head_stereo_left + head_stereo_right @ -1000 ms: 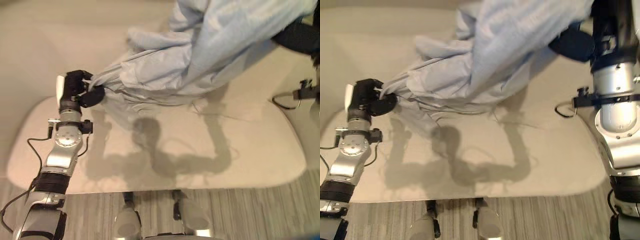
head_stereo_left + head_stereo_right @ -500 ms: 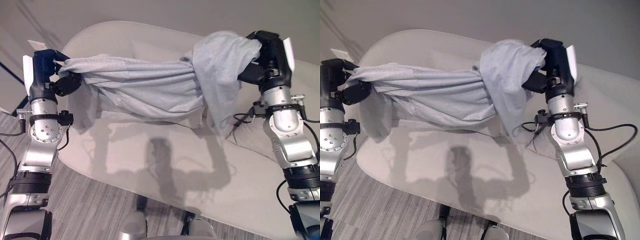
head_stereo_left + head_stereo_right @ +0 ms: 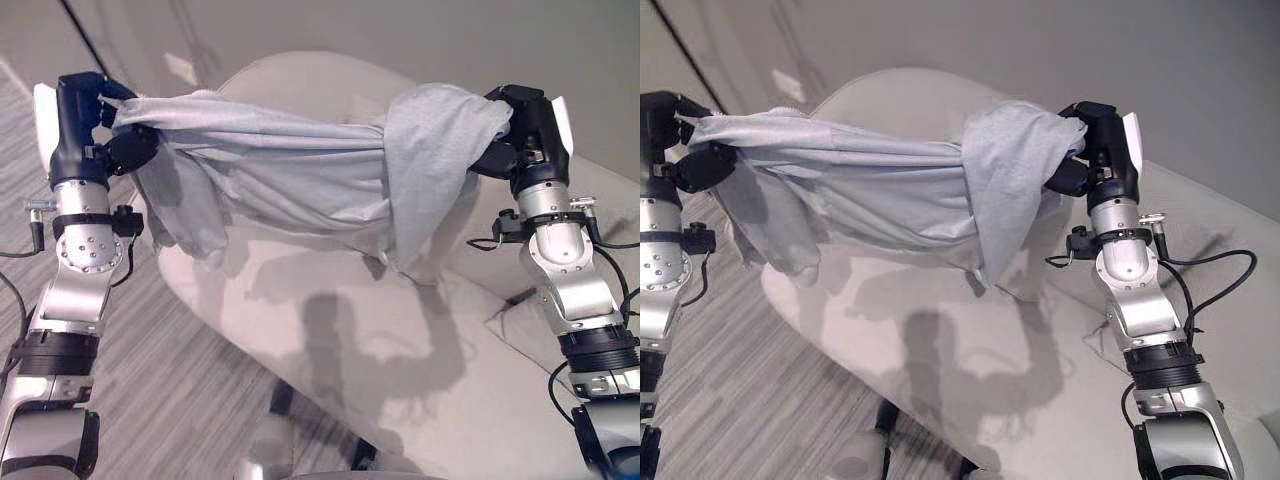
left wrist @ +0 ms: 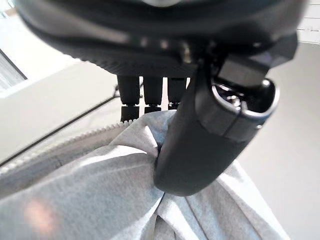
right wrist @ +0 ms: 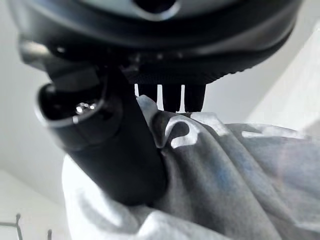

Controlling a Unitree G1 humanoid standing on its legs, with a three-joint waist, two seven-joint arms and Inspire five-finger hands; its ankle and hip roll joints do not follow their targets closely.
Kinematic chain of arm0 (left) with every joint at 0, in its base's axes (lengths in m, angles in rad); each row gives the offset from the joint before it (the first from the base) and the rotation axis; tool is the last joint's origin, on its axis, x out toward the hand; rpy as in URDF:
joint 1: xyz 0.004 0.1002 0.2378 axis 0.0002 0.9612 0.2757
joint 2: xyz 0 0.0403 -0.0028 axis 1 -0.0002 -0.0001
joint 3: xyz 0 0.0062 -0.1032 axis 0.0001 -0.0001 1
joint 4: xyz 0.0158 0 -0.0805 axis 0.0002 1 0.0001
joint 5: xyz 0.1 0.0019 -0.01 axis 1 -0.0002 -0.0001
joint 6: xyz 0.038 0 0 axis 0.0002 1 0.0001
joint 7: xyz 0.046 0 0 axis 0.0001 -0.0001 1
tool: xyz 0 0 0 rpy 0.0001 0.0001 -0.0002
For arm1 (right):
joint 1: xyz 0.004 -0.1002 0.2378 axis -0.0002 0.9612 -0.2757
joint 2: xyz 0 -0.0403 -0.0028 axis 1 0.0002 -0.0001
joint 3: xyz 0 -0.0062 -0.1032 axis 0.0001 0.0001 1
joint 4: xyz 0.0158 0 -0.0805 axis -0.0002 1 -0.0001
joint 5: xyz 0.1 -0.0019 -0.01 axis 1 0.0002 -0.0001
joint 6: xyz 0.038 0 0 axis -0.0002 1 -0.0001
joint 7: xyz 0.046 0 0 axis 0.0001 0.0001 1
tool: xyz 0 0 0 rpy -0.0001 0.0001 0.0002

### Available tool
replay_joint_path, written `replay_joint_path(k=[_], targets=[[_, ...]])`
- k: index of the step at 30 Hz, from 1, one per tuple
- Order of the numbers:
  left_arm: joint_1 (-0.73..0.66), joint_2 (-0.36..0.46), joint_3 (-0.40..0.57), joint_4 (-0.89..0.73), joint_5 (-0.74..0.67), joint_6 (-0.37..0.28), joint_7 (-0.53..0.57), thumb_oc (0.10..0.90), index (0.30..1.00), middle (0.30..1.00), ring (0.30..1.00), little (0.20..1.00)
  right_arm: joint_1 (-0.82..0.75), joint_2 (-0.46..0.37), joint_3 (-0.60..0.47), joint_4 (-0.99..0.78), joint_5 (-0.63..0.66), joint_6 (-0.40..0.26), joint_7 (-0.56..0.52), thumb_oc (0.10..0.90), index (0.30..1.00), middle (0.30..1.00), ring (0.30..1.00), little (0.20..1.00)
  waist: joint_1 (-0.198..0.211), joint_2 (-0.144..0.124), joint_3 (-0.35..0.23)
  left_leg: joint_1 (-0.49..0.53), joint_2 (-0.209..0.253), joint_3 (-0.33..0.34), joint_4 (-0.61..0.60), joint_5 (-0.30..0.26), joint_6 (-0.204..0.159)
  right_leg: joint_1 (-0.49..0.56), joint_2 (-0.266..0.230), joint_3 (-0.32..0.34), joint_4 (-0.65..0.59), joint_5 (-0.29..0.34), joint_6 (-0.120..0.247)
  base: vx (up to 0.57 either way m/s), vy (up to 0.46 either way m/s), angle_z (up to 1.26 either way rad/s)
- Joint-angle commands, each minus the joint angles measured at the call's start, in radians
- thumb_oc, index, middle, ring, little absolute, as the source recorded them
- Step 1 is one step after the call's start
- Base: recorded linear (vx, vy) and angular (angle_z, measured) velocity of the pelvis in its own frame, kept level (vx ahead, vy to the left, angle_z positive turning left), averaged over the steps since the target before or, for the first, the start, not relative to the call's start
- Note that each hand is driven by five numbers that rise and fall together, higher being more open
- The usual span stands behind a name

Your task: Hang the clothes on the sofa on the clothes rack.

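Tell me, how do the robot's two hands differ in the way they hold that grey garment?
The left hand pinches a thin, taut edge of the grey garment, with cloth hanging below it beside the sofa. The right hand holds a thicker bunch that drapes over it and falls in a long fold. Both are raised at similar height, stretching the garment above the sofa.

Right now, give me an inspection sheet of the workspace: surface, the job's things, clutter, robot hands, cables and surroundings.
Surface: beige sofa, seat bare under the cloth's shadow.
Job's things: grey garment lifted off the seat, stretched between both hands, one end hanging down near the right hand. Part of the clothes rack seen behind the left hand.
Clutter: nothing seen.
Robot hands: left robot hand pinches one end of the garment; right robot hand pinches the other, thumbs pressed into the cloth in both wrist views.
Cables: nothing seen apart from the robot's own.
Surroundings: striped grey floor, plain grey wall behind the sofa.
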Motion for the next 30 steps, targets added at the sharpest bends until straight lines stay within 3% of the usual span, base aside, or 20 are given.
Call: replay_joint_path(k=[1,3,4,6,8,9,10,11,12,14,16,17,19,20,21,22,23,25,27,30], targets=[[-0.120,0.072,0.050,-0.009,0.038,-0.068,0.086,0.400,0.300,0.300,0.300,0.300,-0.081,-0.088,-0.058,-0.040,-0.014,-0.086,-0.051,0.400,0.300,0.300,0.300,0.300,-0.043,-0.046,-0.101,0.033,0.136,0.015,0.050,-0.047,-0.046,0.033,-0.021,0.027,0.015,-0.096,0.011,0.03,0.234,0.22],[-0.121,0.085,0.054,-0.007,0.022,-0.072,0.098,0.400,0.300,0.300,0.300,0.300,-0.084,-0.114,-0.060,-0.040,-0.011,-0.084,-0.054,0.400,0.300,0.300,0.300,0.300,-0.069,-0.029,-0.117,0.051,0.238,0.005,0.002,0.016,-0.069,0.034,-0.061,0.028,0.023,-0.105,0.033,0.10,0.487,0.35],[-0.121,0.089,0.056,-0.009,0.022,-0.076,0.094,0.400,0.300,0.300,0.300,0.300,-0.081,-0.125,-0.067,-0.039,-0.017,-0.081,-0.054,0.400,0.300,0.300,0.300,0.300,-0.074,-0.015,-0.129,0.056,0.243,0.009,-0.017,0.024,-0.078,0.045,-0.069,0.026,0.021,-0.107,0.042,0.28,0.812,0.37],[-0.166,0.073,0.005,-0.005,0.019,-0.078,0.078,0.400,0.300,0.300,0.300,0.300,-0.061,-0.149,-0.091,-0.036,-0.043,-0.071,-0.055,0.400,0.300,0.300,0.300,0.300,-0.080,0.014,-0.166,0.080,0.179,0.019,-0.058,-0.040,-0.098,0.068,-0.145,-0.002,0.028,-0.053,0.079,0.28,0.722,0.14],[-0.199,0.072,-0.039,0.000,0.025,-0.070,0.063,0.400,0.300,0.300,0.300,0.300,-0.043,-0.144,-0.123,-0.038,-0.053,-0.062,-0.068,0.400,0.300,0.300,0.300,0.300,-0.077,-0.006,-0.163,0.101,0.079,0.019,-0.059,-0.093,-0.053,0.049,-0.255,-0.010,0.110,0.058,0.103,0.16,0.565,0.42],[-0.207,0.072,-0.043,0.001,0.026,-0.069,0.064,0.400,0.300,0.300,0.300,0.300,-0.051,-0.141,-0.122,-0.038,-0.057,-0.062,-0.072,0.400,0.300,0.300,0.300,0.300,-0.076,-0.010,-0.160,0.108,0.054,0.025,-0.059,-0.100,-0.039,0.031,-0.287,-0.008,0.140,0.106,0.104,0.14,0.530,0.31],[-0.220,0.076,-0.056,-0.004,0.029,-0.070,0.063,0.400,0.300,0.300,0.300,0.300,-0.074,-0.139,-0.115,-0.033,-0.055,-0.066,-0.085,0.400,0.300,0.300,0.300,0.300,-0.072,-0.003,-0.157,0.122,0.030,0.037,-0.059,-0.116,-0.017,0.011,-0.312,-0.022,0.180,0.140,0.096,0.13,0.454,0.05],[-0.223,0.078,-0.059,-0.011,0.036,-0.067,0.061,0.400,0.300,0.300,0.300,0.300,-0.086,-0.139,-0.112,-0.025,-0.056,-0.064,-0.087,0.400,0.300,0.300,0.300,0.300,-0.071,0.001,-0.148,0.138,0.014,0.042,-0.059,-0.133,0.003,-0.006,-0.318,-0.010,0.234,0.121,0.081,0.14,0.445,0.05],[-0.232,0.077,-0.067,-0.015,0.037,-0.066,0.057,0.400,0.300,0.300,0.300,0.300,-0.101,-0.145,-0.105,-0.024,-0.060,-0.064,-0.089,0.400,0.300,0.300,0.300,0.300,-0.082,0.004,-0.138,0.149,-0.003,0.033,-0.059,-0.135,0.022,-0.043,-0.287,0.044,0.303,0.102,0.059,0.14,0.388,0.01],[-0.245,0.066,-0.075,-0.016,0.031,-0.066,0.052,0.400,0.300,0.300,0.300,0.300,-0.129,-0.158,-0.091,-0.026,-0.049,-0.069,-0.081,0.400,0.300,0.300,0.300,0.300,-0.095,0.019,-0.124,0.166,-0.016,0.017,-0.059,-0.136,0.043,-0.123,-0.153,0.130,0.383,-0.013,0.025,0.11,0.275,0.26],[-0.228,0.064,-0.060,-0.017,0.021,-0.066,0.050,0.400,0.300,0.300,0.300,0.300,-0.164,-0.181,-0.069,-0.011,-0.035,-0.082,-0.078,0.400,0.300,0.300,0.300,0.300,-0.100,0.025,-0.104,0.170,-0.020,0.014,-0.059,-0.130,0.043,-0.190,-0.006,0.157,0.363,-0.101,-0.001,0.07,0.088,-0.11],[-0.195,0.072,-0.041,-0.025,0.034,-0.058,0.045,0.400,0.300,0.300,0.300,0.300,-0.169,-0.209,-0.064,0.004,-0.040,-0.091,-0.084,0.400,0.300,0.300,0.300,0.300,-0.093,0.010,-0.101,0.172,-0.036,0.029,-0.059,-0.144,0.038,-0.157,0.039,0.129,0.275,-0.120,-0.015,0.08,0.036,-0.25],[-0.194,0.075,-0.011,-0.026,0.036,-0.055,0.046,0.400,0.300,0.300,0.300,0.300,-0.195,-0.217,-0.074,-0.003,-0.039,-0.080,-0.075,0.400,0.300,0.300,0.300,0.300,-0.081,-0.003,-0.100,0.163,-0.048,0.024,-0.024,-0.146,0.026,-0.108,0.048,0.107,0.178,-0.130,-0.042,0.06,0.011,0.17],[-0.168,0.053,0.024,-0.050,0.030,-0.071,0.052,0.400,0.300,0.300,0.300,0.300,-0.223,-0.228,-0.080,-0.011,-0.041,-0.089,-0.077,0.400,0.300,0.300,0.300,0.300,-0.063,-0.021,-0.078,0.111,-0.056,0.043,0.102,-0.176,0.006,-0.078,0.028,0.090,0.157,-0.124,-0.038,0.01,0.032,0.12],[-0.153,0.041,0.037,-0.065,0.010,-0.085,0.053,0.400,0.300,0.300,0.300,0.300,-0.236,-0.234,-0.081,-0.013,-0.041,-0.090,-0.084,0.400,0.300,0.300,0.300,0.300,-0.052,-0.027,-0.064,0.080,-0.056,0.059,0.162,-0.160,-0.021,-0.070,0.016,0.080,0.149,-0.117,-0.038,-0.03,0.028,0.33],[-0.145,0.039,0.046,-0.070,0.009,-0.085,0.052,0.400,0.300,0.300,0.300,0.300,-0.243,-0.236,-0.074,-0.011,-0.040,-0.090,-0.085,0.400,0.300,0.300,0.300,0.300,-0.055,-0.023,-0.064,0.063,-0.054,0.059,0.191,-0.171,-0.022,-0.071,0.018,0.080,0.144,-0.113,-0.039,0.02,0.158,0.19],[-0.135,0.024,0.048,-0.069,0.002,-0.094,0.048,0.400,0.300,0.300,0.300,0.300,-0.250,-0.241,-0.073,0.000,-0.035,-0.090,-0.094,0.400,0.300,0.300,0.300,0.300,-0.052,-0.032,-0.062,0.028,-0.009,0.103,0.239,-0.136,-0.044,-0.042,0.003,0.063,0.107,-0.117,-0.027,0.06,0.186,0.23],[-0.118,0.034,0.059,-0.062,-0.007,-0.099,0.052,0.400,0.300,0.300,0.300,0.300,-0.242,-0.235,-0.056,0.006,-0.032,-0.086,-0.091,0.400,0.300,0.300,0.300,0.300,-0.048,-0.028,-0.077,0.028,0.054,0.113,0.215,-0.161,-0.038,-0.013,-0.006,0.059,0.046,-0.096,-0.006,0.10,0.245,-0.01],[-0.110,0.045,0.060,-0.063,-0.007,-0.096,0.048,0.400,0.300,0.300,0.300,0.300,-0.231,-0.238,-0.053,0.006,-0.034,-0.081,-0.087,0.400,0.300,0.300,0.300,0.300,-0.047,-0.030,-0.085,0.045,0.077,0.106,0.180,-0.156,-0.037,-0.002,-0.014,0.067,0.027,-0.091,0.005,0.08,0.219,-0.17],[-0.080,0.076,0.071,-0.063,-0.022,-0.092,0.056,0.400,0.300,0.300,0.300,0.300,-0.172,-0.244,-0.084,0.006,-0.034,-0.080,-0.087,0.400,0.300,0.300,0.300,0.300,-0.059,-0.031,-0.111,0.062,0.247,0.026,0.039,-0.033,-0.075,0.013,-0.083,0.094,0.007,-0.090,0.049,0.18,0.610,-0.04]])
